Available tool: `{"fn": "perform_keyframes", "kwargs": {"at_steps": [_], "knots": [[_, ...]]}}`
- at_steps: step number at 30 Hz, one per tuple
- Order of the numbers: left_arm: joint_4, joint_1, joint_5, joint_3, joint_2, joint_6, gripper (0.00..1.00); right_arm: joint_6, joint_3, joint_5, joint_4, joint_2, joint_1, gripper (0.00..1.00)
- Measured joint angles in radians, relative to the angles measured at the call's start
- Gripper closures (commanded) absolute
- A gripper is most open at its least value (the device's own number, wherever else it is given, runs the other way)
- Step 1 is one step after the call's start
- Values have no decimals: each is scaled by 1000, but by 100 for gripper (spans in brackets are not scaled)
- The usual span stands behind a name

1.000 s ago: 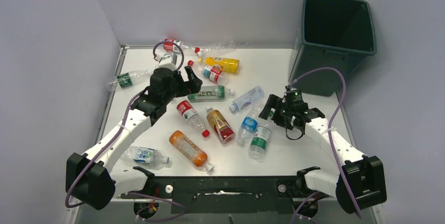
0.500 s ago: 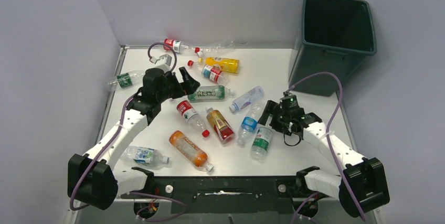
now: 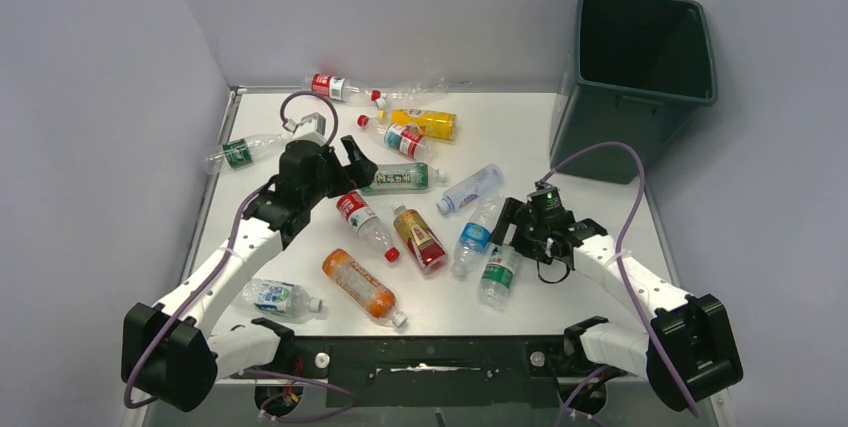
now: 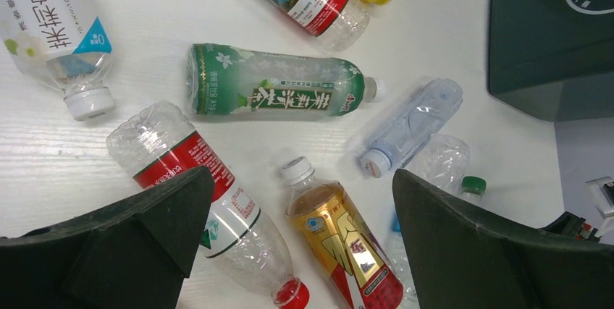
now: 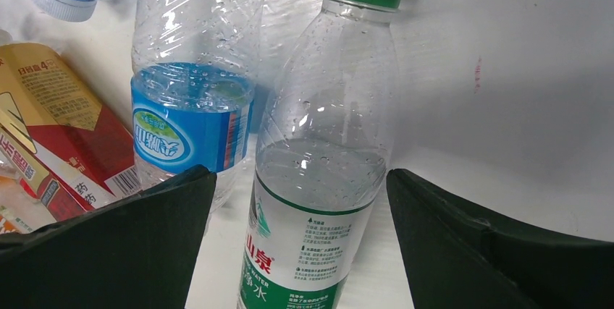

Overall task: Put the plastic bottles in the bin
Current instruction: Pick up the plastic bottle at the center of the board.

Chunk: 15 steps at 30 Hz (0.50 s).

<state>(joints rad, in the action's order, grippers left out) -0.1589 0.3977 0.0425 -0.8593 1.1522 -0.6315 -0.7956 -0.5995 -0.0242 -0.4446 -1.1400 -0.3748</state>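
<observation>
Several plastic bottles lie scattered on the white table (image 3: 560, 287). My left gripper (image 3: 352, 161) is open and empty, hovering over a red-label clear bottle (image 3: 364, 221) and a gold-and-red bottle (image 3: 420, 237). In the left wrist view its jaws (image 4: 297, 179) stand wide apart above both bottles (image 4: 210, 193) (image 4: 347, 244). My right gripper (image 3: 506, 237) is open and straddles a green-label water bottle (image 3: 496, 269), which lies between the fingers in the right wrist view (image 5: 318, 179). A blue-label bottle (image 5: 192, 121) lies beside it. The dark green bin (image 3: 635, 77) stands at the far right.
A green tea bottle (image 3: 397, 179), a pale blue bottle (image 3: 470, 188), a yellow bottle (image 3: 425, 123) and a red-and-blue label bottle (image 3: 400, 137) lie mid-table. An orange bottle (image 3: 358, 285) and a clear one (image 3: 275, 297) lie near the front. Two more lie at the back left (image 3: 335, 87) (image 3: 240, 152).
My right gripper has moved nearer and down over the green-label water bottle. My left gripper has drawn back a little toward the near-left. No bottle has moved.
</observation>
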Motion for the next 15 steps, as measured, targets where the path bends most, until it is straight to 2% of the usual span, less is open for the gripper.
{"fn": "perform_keyframes", "kwargs": {"at_steps": [15], "knots": [[-27,76,-1,-32,47,39,2,-10,19,6,27,-11,-13,8]]}}
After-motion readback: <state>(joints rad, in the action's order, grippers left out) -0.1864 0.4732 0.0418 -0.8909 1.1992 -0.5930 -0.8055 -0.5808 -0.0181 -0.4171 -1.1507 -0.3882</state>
